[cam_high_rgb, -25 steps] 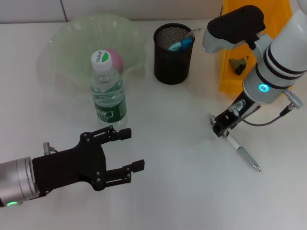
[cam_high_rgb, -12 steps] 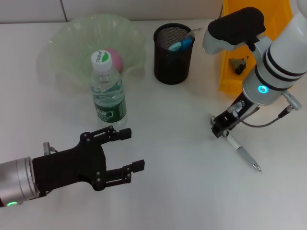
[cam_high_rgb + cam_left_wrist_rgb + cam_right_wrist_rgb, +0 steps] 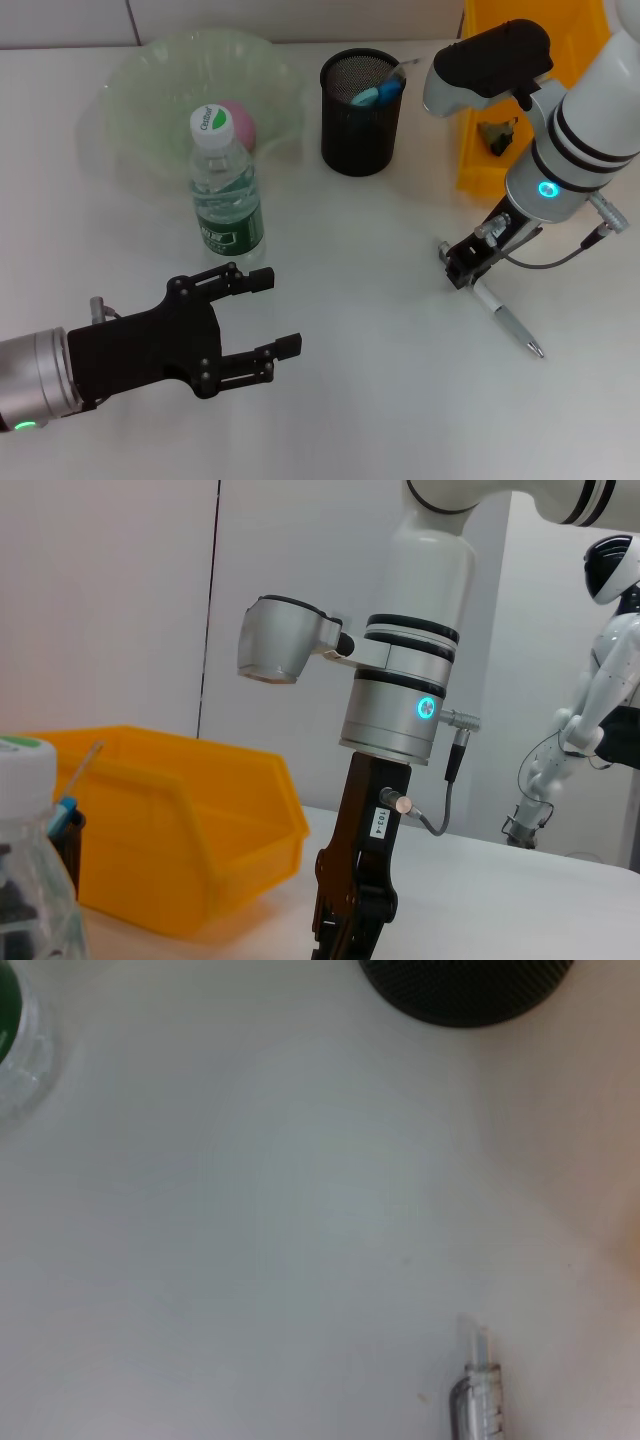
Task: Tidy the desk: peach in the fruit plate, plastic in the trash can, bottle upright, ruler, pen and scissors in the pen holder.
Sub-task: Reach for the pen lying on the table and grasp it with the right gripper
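right hand (image 3: pixel 462 268) hides the pen's (image 3: pixel 508 322) upper end.

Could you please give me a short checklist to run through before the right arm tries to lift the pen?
1. Right gripper down at the pen: ok, it sits at the pen's upper end on the white desk.
2. Jaws closed on the pen: cannot tell.
3. Pen holder upright with room: ok, though blue-handled items already stand inside.
4. Path from pen to holder: ok, bare desk between them.
5. Left gripper out of the way: ok, open and hovering near the front left.
6. Bottle upright, peach in the fruit plate: ok.
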Controlling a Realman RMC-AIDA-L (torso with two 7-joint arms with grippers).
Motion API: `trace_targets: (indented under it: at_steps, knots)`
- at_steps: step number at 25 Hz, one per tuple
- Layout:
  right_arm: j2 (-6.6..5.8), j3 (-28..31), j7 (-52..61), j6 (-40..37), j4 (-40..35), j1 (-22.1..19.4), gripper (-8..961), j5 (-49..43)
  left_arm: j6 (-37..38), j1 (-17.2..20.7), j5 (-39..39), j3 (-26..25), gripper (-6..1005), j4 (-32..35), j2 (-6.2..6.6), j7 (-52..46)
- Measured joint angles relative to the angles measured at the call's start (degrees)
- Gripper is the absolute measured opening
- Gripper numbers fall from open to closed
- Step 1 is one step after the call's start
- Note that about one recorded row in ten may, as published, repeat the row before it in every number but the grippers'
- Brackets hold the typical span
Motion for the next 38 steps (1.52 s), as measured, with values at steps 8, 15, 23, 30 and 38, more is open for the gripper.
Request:
trace_targets:
  at_steps: [8, 15, 23, 30, 38]
  knots:
    - [0.00, 0.00, -0.05, 0.18, 0.52, -0.17, 221, 0.00, 0.05, 0.00, 0.00, 0.00, 777, 0.00, 0.09, -0.04]
    - [0.00, 0.02, -0.39, 0.06, -0.90, -0.79, 177, 0.04, 0.05, -0.03, 0.00, 0.00, 778, 0.05, 0.09, -0.07]
    - [-0.48, 4.79, -2.36, -2.67, -12.81, -4.51, 140, 4.20, 0.26, 0.20, 0.00, 0.00, 778, 0.30, 0.09, -0.60]
    - [-0.58, 8.94, -4.28, -6.17, -15.50, -4.91, 120, 3.02, 0.83, 0.26, 0.00, -0.16, 778, 0.42, 0.08, -0.69]
    - [-0.28, 4.48, -4.10, -4.24, -11.29, -4.05, 236, 0.15, 0.83, -0.07, 0.00, -0.27, 778, 0.45, 0.08, -0.69]
